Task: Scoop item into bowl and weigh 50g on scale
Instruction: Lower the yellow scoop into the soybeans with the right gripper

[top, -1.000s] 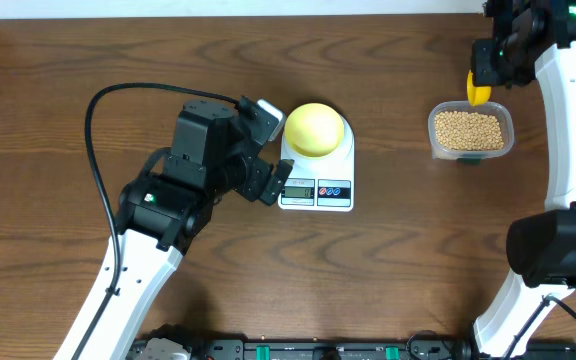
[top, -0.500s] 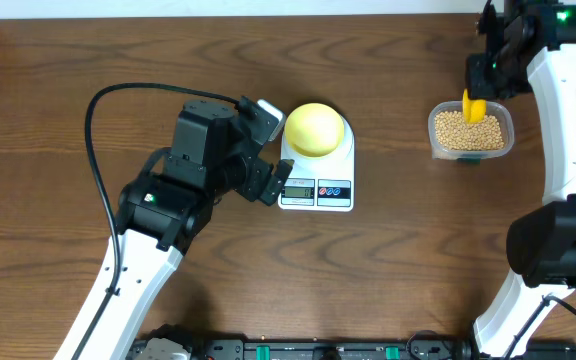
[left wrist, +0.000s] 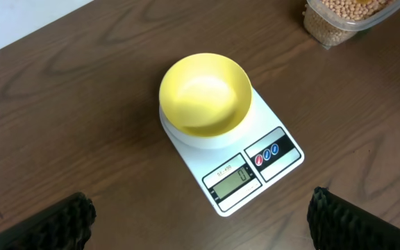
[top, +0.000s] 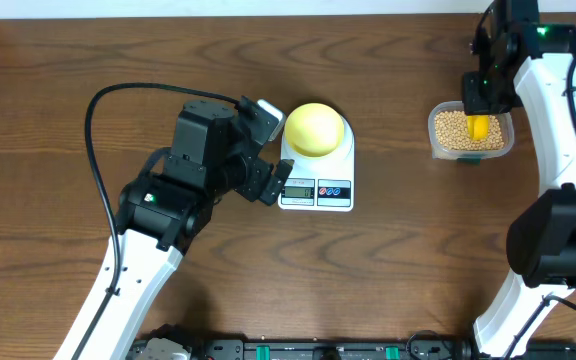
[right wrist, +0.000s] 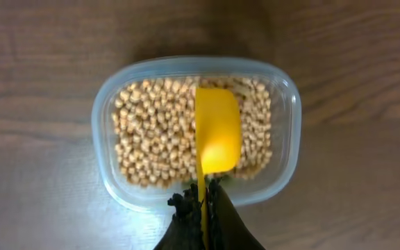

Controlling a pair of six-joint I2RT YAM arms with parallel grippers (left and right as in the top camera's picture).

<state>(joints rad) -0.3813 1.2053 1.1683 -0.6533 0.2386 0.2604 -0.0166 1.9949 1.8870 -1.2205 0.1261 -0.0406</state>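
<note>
The pale yellow bowl [top: 315, 128] stands empty on the white scale [top: 317, 171]; both show in the left wrist view, bowl [left wrist: 205, 94] on scale [left wrist: 245, 163]. The tan beans [top: 453, 128] fill a clear tub [top: 470, 131] at the right; they also show in the right wrist view [right wrist: 151, 135]. My right gripper [right wrist: 203, 194] is shut on the handle of a yellow scoop [right wrist: 217, 129], whose empty head hangs over the beans [top: 478, 126]. My left gripper [left wrist: 200, 222] is open and empty, just left of the scale's front [top: 268, 180].
The tub's rim [right wrist: 287, 125] surrounds the scoop head. A black cable [top: 103, 100] loops over the table left of the left arm. A pale wall runs along the table's far edge.
My right gripper has carried the scoop from beyond the tub's far edge forward until it hangs over the beans. The left arm has not moved.
</note>
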